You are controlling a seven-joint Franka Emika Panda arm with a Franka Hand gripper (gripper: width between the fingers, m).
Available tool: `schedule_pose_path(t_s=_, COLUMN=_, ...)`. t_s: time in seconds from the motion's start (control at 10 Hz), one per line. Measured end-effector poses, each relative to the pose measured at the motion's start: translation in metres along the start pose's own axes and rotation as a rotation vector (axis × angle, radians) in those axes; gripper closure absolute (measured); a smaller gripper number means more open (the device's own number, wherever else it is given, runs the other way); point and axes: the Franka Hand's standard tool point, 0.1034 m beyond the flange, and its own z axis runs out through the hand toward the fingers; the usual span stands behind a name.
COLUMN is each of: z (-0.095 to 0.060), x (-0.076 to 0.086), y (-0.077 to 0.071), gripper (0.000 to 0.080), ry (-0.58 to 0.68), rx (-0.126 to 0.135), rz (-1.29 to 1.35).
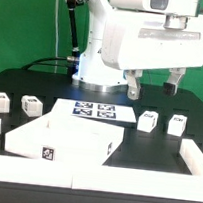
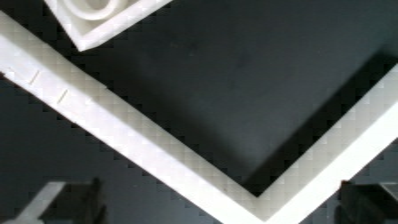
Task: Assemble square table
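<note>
The square tabletop slab lies flat at the front of the black worktop, with a tag on its near side. Two white block legs stand at the exterior view's left and two more at its right. My gripper hangs open and empty above the front right corner of the white wall, well clear of it. In the wrist view the two dark fingertips stand wide apart with nothing between them. A white tagged part is cut off by the picture's edge there; I cannot tell which part it is.
The marker board lies behind the slab. A low white wall edges the worktop; its corner fills the wrist view under the gripper. The robot base and cables stand at the back.
</note>
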Motion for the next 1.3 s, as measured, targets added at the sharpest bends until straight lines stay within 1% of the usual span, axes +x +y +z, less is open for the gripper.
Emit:
schedule_pose_path(t_s=0.5, z=0.002, x=-0.001, y=-0.001, gripper=0.0150, ry=-0.002, rx=0.002, rz=-0.002)
schedule_pose_path(t_s=0.6, z=0.005, x=-0.015, y=-0.003, gripper=0.0150, ry=0.006, rx=-0.003, rz=-0.048)
schedule_pose_path(t_s=0.7, z=0.009, x=-0.039, y=-0.009, gripper=0.0150, ry=0.017, rx=-0.019, rz=-0.098)
schedule_pose_path(t_s=0.8, z=0.017, x=-0.067, y=-0.011, gripper=0.0150, ry=0.022, rx=-0.030, rz=-0.165)
schedule_pose_path(t_s=0.9, z=0.028, x=-0.090, y=-0.005, gripper=0.0150, ry=0.045, rx=-0.057, rz=-0.229)
schedule_pose_path(t_s=1.0, z=0.038, x=-0.107, y=-0.004, gripper=0.0150, ry=0.051, rx=-0.063, rz=-0.231)
schedule_pose_path(t_s=1.1, z=0.036, x=-0.104, y=-0.006, gripper=0.0150, ry=0.043, rx=-0.053, rz=-0.220)
schedule_pose_path(t_s=1.3, z=0.037, x=-0.104, y=-0.005, gripper=0.0150, ry=0.042, rx=-0.053, rz=-0.221)
